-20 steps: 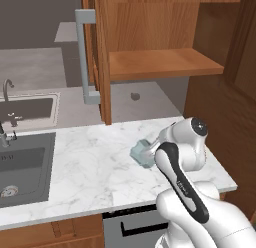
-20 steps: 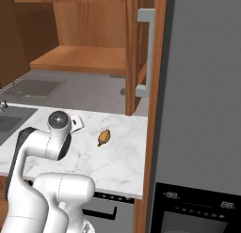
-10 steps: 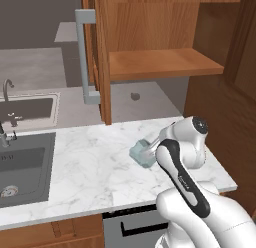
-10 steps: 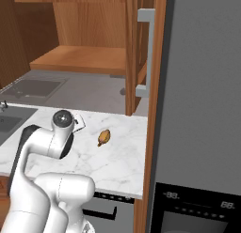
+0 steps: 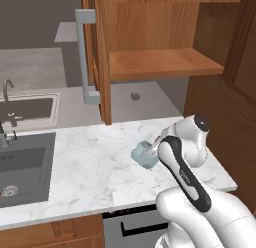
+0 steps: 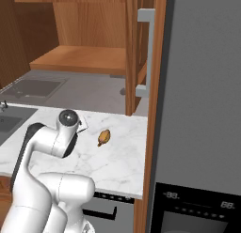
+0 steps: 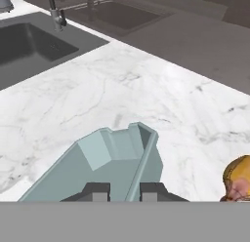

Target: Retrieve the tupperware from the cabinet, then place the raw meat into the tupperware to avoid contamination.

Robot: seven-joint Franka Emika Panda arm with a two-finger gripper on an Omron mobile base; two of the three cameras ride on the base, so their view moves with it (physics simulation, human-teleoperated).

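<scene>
Pale blue-grey tupperware (image 7: 114,163) sits pinched by its wall in the closed claw (image 7: 124,191).

End effector (image 7: 124,190) clamped on tupperware (image 7: 105,165) wall above marble counter (image 7: 97,94); raw meat (image 7: 238,180) at right edge.

White marbled worktop (image 5: 95,167) with a dark grey sink (image 5: 22,167) set in at its left end; a metal tap (image 5: 6,89) stands behind it. Grey wall (image 5: 145,99) behind. A tall dark grey oven unit (image 6: 202,133) adjoins the worktop's right end, framed in reddish-brown wood. Even, flat lighting throughout.
</scene>
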